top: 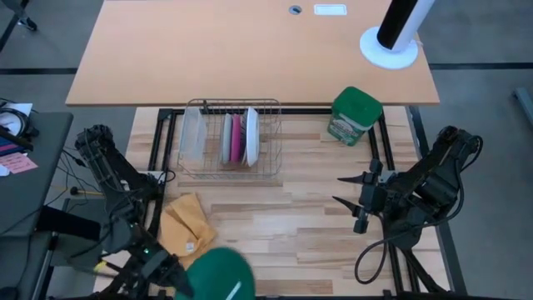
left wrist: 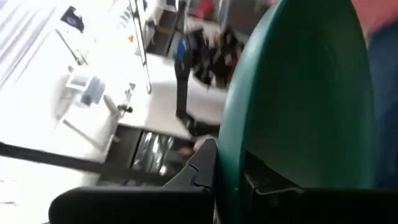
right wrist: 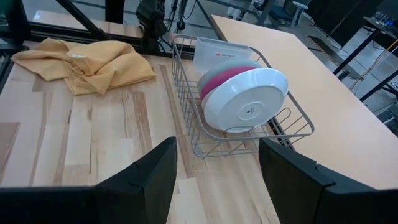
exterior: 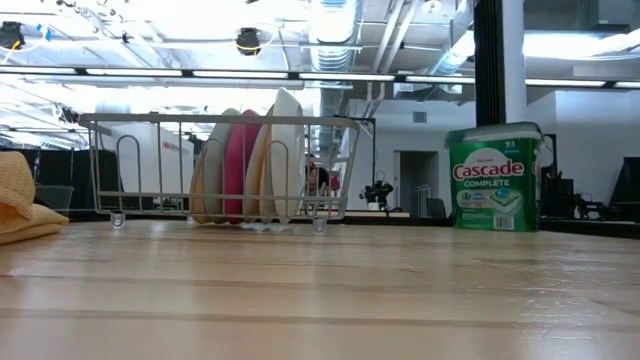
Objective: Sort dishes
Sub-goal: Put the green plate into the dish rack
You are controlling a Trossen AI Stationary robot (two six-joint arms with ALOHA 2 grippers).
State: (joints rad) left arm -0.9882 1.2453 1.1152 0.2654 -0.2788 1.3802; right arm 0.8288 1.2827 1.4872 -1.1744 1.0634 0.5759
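A large dark green plate (top: pixel 218 272) hangs over the table's near edge, with my left gripper (top: pixel 178 284) shut on it; the left wrist view shows the plate (left wrist: pixel 298 106) nearly edge-on. In a wire rack (top: pixel 231 140) at the table's far middle, a grey, a pink and a white plate (right wrist: pixel 245 99) stand on their rims. My right gripper (top: pixel 353 193) waits open above the table's right side, its fingers pointing toward the rack (right wrist: pixel 249 134), with nothing between them. My left gripper pinches the green plate's rim (left wrist: pixel 227 163) between its two fingers, one finger on each face. The fingers come roughly level from the table's left side. The plate is lifted clear of the table and stands tilted beyond the fingers.
A frosted container (right wrist: pixel 217 48) stands at the rack's left end. A crumpled yellow cloth (top: pixel 187 223) lies near the left arm. A green detergent canister (top: pixel 356 115) stands at the far right. Bare wood lies between the cloth and my right gripper.
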